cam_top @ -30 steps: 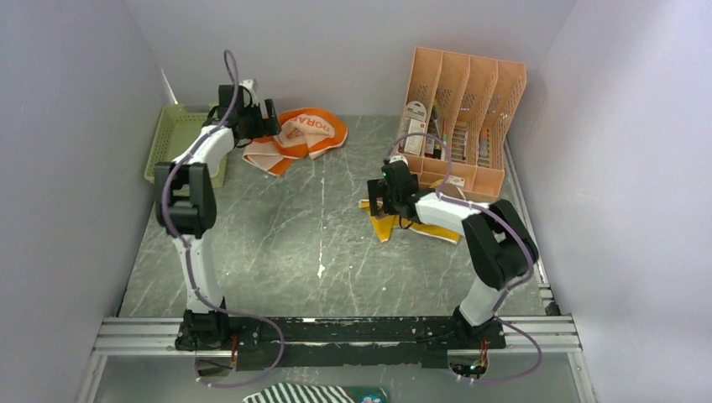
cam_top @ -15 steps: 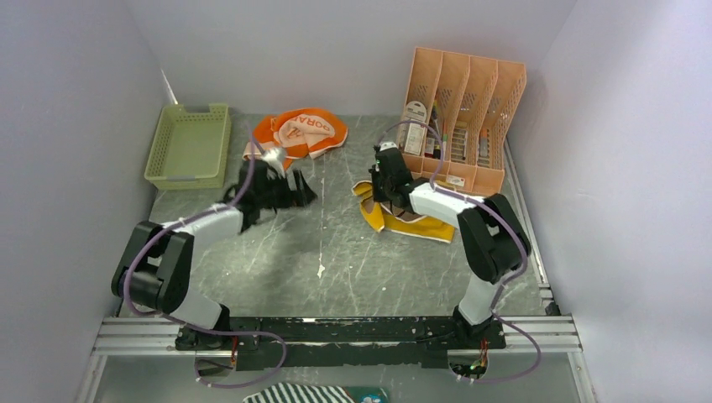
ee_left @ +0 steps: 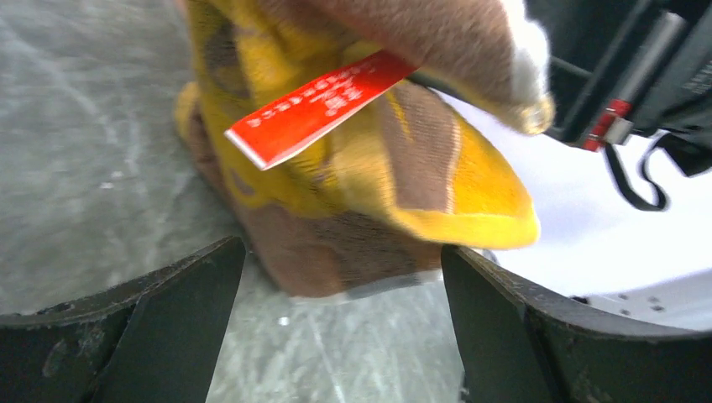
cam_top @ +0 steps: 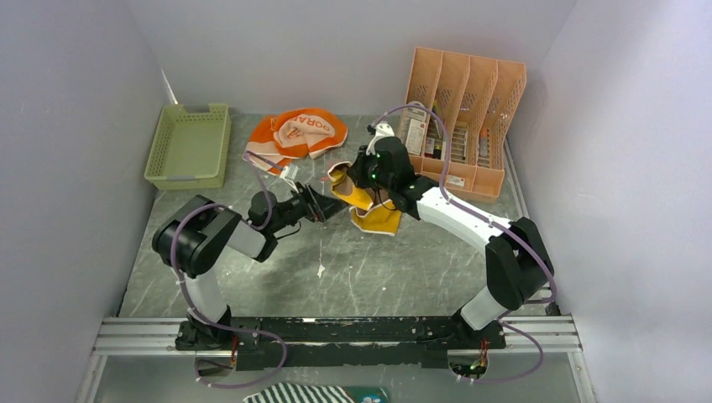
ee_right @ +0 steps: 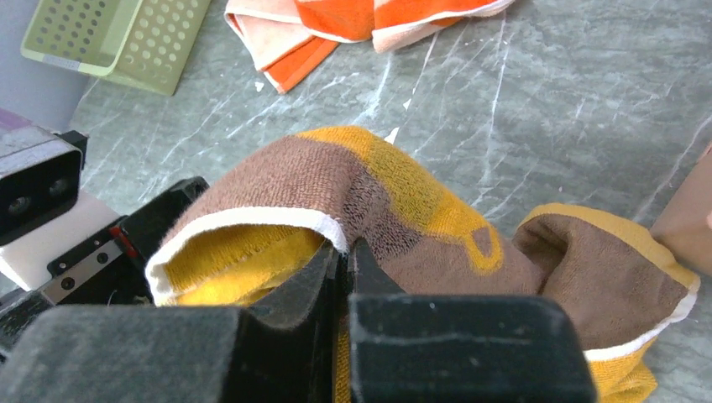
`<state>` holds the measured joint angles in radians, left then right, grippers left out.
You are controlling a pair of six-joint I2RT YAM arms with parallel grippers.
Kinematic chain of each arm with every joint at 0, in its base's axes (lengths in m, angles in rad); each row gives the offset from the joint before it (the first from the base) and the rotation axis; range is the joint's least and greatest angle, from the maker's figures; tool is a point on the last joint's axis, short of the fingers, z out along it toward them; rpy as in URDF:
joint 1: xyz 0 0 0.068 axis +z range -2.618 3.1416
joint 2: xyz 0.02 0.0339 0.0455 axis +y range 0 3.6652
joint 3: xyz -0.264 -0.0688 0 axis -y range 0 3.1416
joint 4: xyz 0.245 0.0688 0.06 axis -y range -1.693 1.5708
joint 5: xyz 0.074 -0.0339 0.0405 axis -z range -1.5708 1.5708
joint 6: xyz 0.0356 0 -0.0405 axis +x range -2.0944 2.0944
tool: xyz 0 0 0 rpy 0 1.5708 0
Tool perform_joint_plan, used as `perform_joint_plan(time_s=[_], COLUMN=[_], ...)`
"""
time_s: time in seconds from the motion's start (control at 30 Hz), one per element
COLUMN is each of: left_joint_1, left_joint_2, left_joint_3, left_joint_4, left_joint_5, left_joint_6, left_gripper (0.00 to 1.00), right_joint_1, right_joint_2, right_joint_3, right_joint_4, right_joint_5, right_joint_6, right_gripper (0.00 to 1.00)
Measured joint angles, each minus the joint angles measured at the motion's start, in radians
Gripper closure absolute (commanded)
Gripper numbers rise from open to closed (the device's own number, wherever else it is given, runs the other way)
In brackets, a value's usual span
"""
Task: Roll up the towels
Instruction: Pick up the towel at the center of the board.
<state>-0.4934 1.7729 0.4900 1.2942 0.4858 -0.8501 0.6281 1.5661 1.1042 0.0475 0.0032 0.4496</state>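
Yellow-brown terry towel (cam_top: 363, 201) is held lifted over the middle of the grey marbled table (cam_top: 277, 277) by the clamped right gripper (ee_right: 344, 252). The left gripper (ee_left: 336, 281), spread wide and empty, is aimed at it from 9 o'clock. A grasp of the free edge is judged necessary next, for flattening.

High rear camera looks down; wrist cameras (close) share yellow towel (ee_right: 420, 201).

On the bench (cam_top: 378, 269): basket (cam_top: 189, 144) at ten o'clock, large towel (cam_top: 300, 133) at twelve, rack (cam_top: 460, 113) at two, small towel (cam_top: 369, 217) mid-bench, at three from the left pincer (cam_top: 324, 206).
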Motion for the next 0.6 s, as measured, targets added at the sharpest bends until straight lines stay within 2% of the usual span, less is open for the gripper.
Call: perform_joint_plan(time_s=[0.1,0.23,0.37,0.47,0.6], left_joint_1=[-0.011,-0.017,-0.026,-0.053,-0.101], left_joint_2=[0.055,0.032,-0.102,-0.214,-0.217], left_joint_3=[0.000,-0.042,-0.126,-0.126,-0.084], left_joint_4=[0.125,0.183,0.171,0.122,0.061], left_joint_5=[0.060,0.090,0.083,0.058,0.013], left_joint_6=[-0.091,-0.139,-0.116,-0.054,0.005], left_gripper=[0.01,0.01,0.01,0.01,0.01], right_joint_1=[0.001,0.002,0.002,0.002,0.002], right_joint_2=[0.000,0.000,0.000,0.000,0.002], right_joint_3=[0.000,0.000,0.000,0.000,0.000], right_joint_4=[-0.008,-0.012,-0.018,-0.017,-0.015], right_joint_5=[0.004,0.023,0.043,0.049,0.049], right_joint_6=[0.005,0.006,0.004,0.004,0.005], right_gripper=[1.00,1.00,1.00,1.00,1.00])
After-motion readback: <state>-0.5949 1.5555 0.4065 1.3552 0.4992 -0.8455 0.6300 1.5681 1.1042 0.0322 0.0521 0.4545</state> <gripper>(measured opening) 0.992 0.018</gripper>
